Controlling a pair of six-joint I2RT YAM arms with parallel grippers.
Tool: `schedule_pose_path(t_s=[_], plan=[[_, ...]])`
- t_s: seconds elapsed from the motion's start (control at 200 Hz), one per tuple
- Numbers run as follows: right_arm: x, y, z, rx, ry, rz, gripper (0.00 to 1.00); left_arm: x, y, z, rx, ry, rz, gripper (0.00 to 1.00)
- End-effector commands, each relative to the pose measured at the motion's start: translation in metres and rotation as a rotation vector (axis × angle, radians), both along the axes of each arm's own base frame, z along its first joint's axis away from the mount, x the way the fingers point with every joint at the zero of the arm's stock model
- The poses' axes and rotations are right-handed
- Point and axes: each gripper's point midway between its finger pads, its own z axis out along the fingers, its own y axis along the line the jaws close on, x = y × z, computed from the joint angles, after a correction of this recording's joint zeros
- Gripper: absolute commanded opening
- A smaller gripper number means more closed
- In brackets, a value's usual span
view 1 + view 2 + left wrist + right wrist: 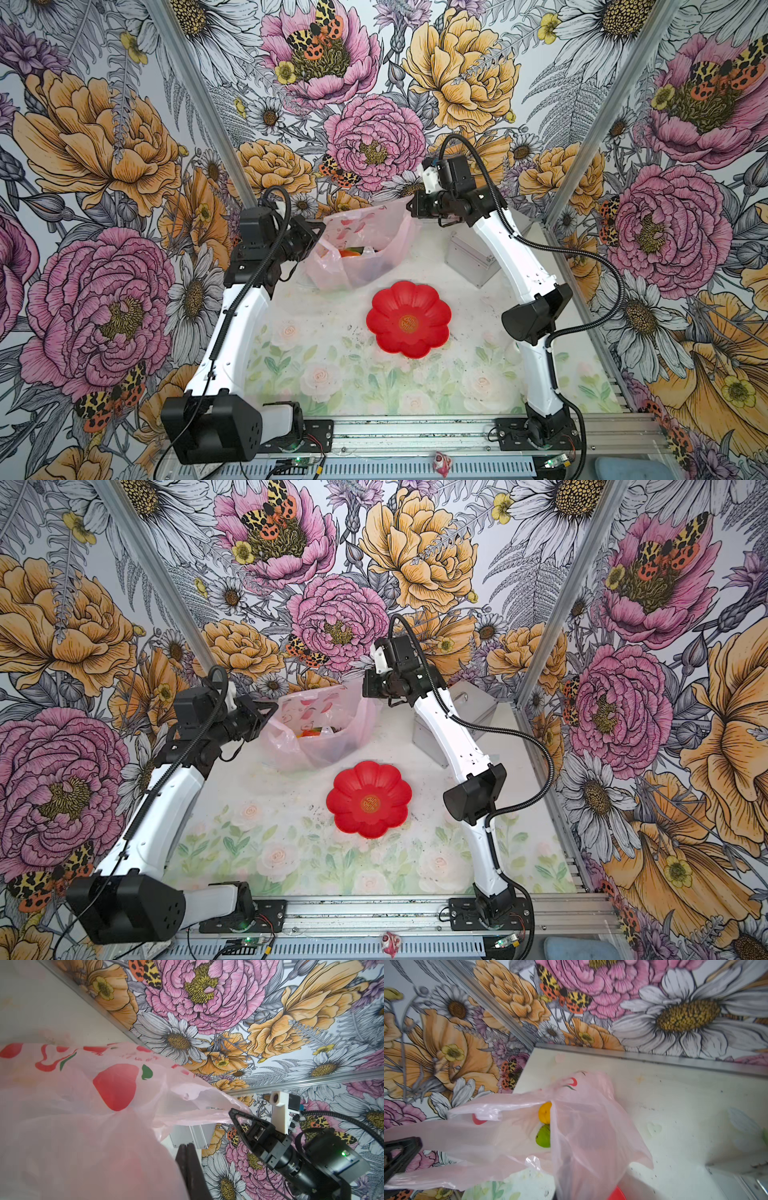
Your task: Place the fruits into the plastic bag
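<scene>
The pale pink plastic bag (pixel 361 245) (pixel 320 725) hangs open at the back of the table, stretched between my two grippers. My left gripper (pixel 322 227) (pixel 187 1146) is shut at the bag's left rim, with film draped against its fingers. My right gripper (pixel 409 206) (pixel 231 1112) is shut on the right rim, which is pulled to a point at its tip. In the right wrist view its fingers are hidden behind the film. Fruits lie inside the bag: a yellow fruit (pixel 545 1112), a green one (pixel 544 1136), and orange and green pieces (pixel 353 252) in both top views.
A red flower-shaped plate (pixel 409 318) (pixel 369 798) sits bare in front of the bag. A silver metal case (pixel 473 253) (pixel 191 1136) stands at the back right, behind the right arm. Flowered walls close in the back and sides.
</scene>
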Motion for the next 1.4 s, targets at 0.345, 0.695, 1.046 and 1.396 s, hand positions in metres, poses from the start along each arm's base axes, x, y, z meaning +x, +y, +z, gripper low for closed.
schedule_pose_path(t_s=[0.345,0.695,1.046,1.396], plan=[[-0.009,-0.01,0.131,0.333,-0.232,0.011,0.0,0.063,-0.044,0.117,-0.07,-0.219,-0.105,0.0],[-0.026,-0.018,0.134,0.286,-0.232,0.022,0.0,0.081,-0.123,0.078,-0.066,-0.155,-0.255,0.0],[-0.03,-0.025,0.1,0.206,-0.162,0.011,0.0,0.097,-0.17,0.044,-0.078,-0.088,-0.348,0.0],[-0.028,-0.015,0.061,0.206,-0.038,0.043,0.01,0.093,-0.166,0.029,-0.07,-0.053,-0.343,0.15]])
